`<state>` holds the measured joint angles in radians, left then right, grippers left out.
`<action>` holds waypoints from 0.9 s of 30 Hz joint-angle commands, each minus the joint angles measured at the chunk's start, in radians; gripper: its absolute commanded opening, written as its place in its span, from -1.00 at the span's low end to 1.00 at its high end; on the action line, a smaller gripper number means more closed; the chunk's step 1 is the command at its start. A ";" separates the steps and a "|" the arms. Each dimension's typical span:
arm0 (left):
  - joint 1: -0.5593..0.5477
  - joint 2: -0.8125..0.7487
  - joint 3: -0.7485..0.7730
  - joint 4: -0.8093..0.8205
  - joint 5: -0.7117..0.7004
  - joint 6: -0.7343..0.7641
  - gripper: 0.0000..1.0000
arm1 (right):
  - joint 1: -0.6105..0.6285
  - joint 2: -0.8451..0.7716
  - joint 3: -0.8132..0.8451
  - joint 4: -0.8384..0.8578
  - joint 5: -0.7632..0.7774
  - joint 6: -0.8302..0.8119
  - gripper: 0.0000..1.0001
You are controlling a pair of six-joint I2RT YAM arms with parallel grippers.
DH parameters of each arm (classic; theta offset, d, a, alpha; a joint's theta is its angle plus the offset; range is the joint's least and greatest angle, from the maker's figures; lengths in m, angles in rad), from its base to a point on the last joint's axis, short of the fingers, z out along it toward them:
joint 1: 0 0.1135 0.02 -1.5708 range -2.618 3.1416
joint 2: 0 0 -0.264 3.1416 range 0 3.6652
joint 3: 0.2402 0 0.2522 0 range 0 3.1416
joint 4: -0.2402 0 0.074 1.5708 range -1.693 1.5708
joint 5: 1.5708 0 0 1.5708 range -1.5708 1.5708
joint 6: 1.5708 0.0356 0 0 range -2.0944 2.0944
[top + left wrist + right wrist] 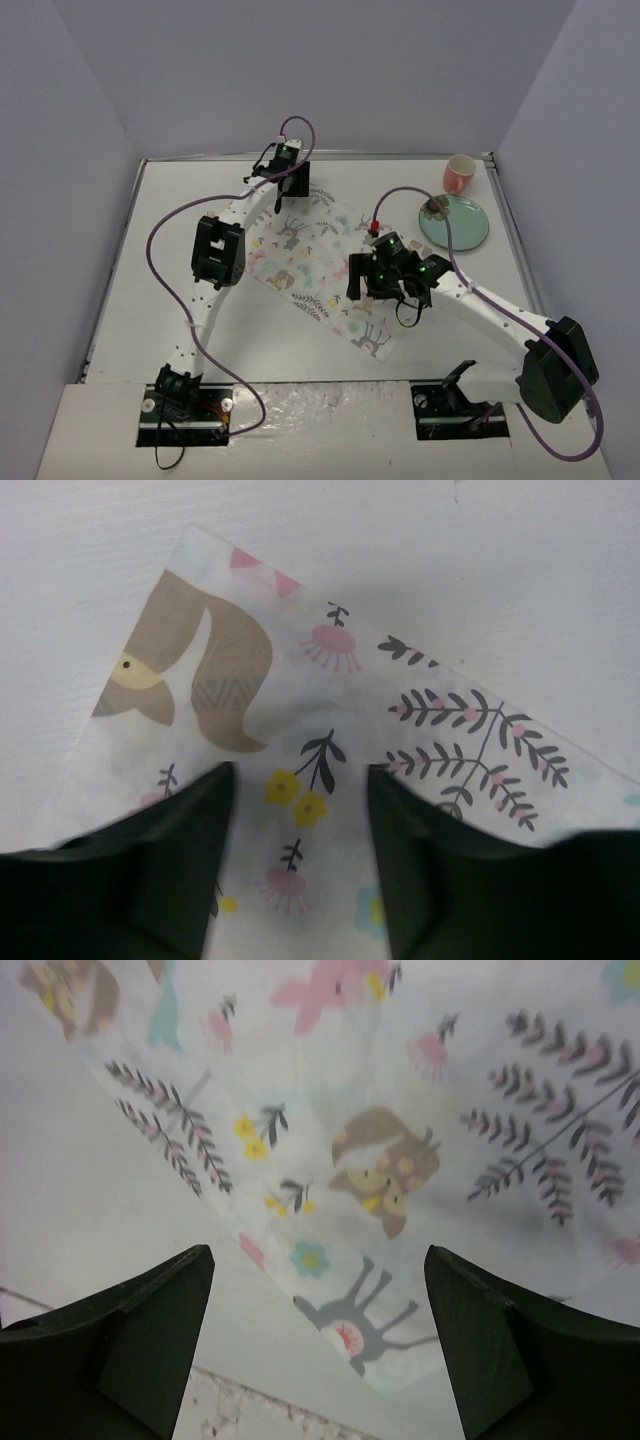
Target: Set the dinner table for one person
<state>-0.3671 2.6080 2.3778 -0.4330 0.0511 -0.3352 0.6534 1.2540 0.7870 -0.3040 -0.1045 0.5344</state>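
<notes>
A floral-printed white placemat (pixel 310 255) lies flat and diagonal on the dinner table (pixel 300 350). My left gripper (pixel 288 196) hovers over the mat's far corner. In the left wrist view it (pixel 300 780) is open, with the placemat (pixel 300 680) lying loose between its fingers and bare table (pixel 450 560) beyond. My right gripper (pixel 385 292) hangs over the mat's near right part. In the right wrist view it (pixel 320 1260) stands wide open and empty above the mat's near corner (pixel 400 1090), clear of the cloth.
A teal plate (pixel 455 222) sits at the far right, with a pink cup (pixel 458 174) behind it near the back corner. Purple cables loop along both arms. Grey walls enclose the table on three sides.
</notes>
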 commanded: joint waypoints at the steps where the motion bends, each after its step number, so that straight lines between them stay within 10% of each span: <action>1: 0.007 -0.305 -0.111 0.010 -0.038 0.036 0.28 | -0.091 0.071 0.117 0.072 0.119 -0.066 0.68; 12: 0.001 -0.688 -0.651 0.090 -0.098 0.000 0.65 | -0.294 0.273 0.140 0.358 0.113 -0.029 0.78; 27: -0.095 -0.521 -0.771 0.142 -0.034 -0.095 0.65 | -0.466 0.342 -0.067 0.545 0.051 0.068 0.95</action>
<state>-0.4394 2.0909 1.5589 -0.3427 -0.0126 -0.3828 0.2315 1.6078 0.7729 0.2093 -0.0520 0.5679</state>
